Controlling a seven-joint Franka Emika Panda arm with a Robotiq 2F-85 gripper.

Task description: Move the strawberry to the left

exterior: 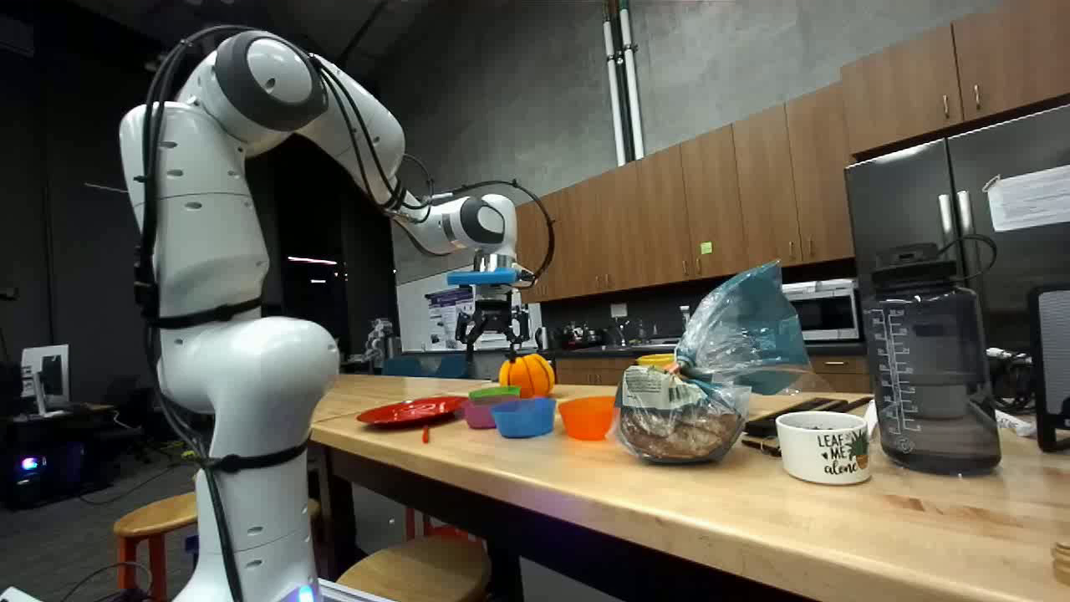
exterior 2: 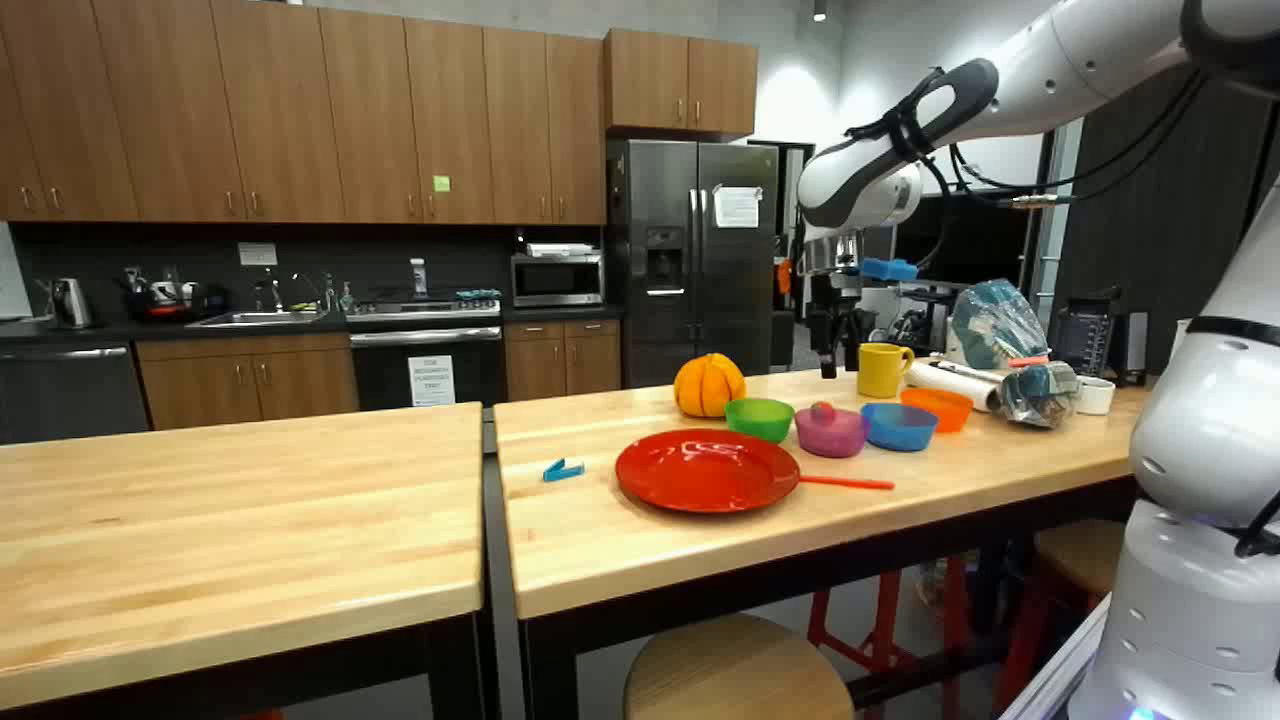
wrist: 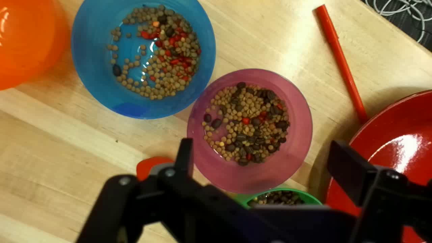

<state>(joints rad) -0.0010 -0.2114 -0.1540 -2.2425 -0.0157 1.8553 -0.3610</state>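
Observation:
The strawberry [wrist: 148, 167] is a small red thing on the table in the wrist view, partly hidden behind my left-hand finger. In an exterior view the strawberry [exterior 2: 823, 411] shows as a red patch just behind the rim of the pink bowl [exterior 2: 832, 433]. It is hidden in the exterior view that looks along the table. My gripper [wrist: 263, 153] is open and empty, its fingers wide apart on either side of the pink bowl in the wrist view. In both exterior views the gripper [exterior: 491, 343] [exterior 2: 838, 365] hangs pointing down above the table, over the bowls.
A blue bowl [wrist: 143, 109], an orange bowl [wrist: 30, 40] and a green bowl [exterior 2: 760, 418] stand around the pink one. A red plate [exterior 2: 708, 470], a red stick [exterior 2: 847, 482], an orange pumpkin [exterior 2: 709, 385] and a yellow mug [exterior 2: 881, 370] are nearby. A bread bag [exterior: 677, 426] lies farther along.

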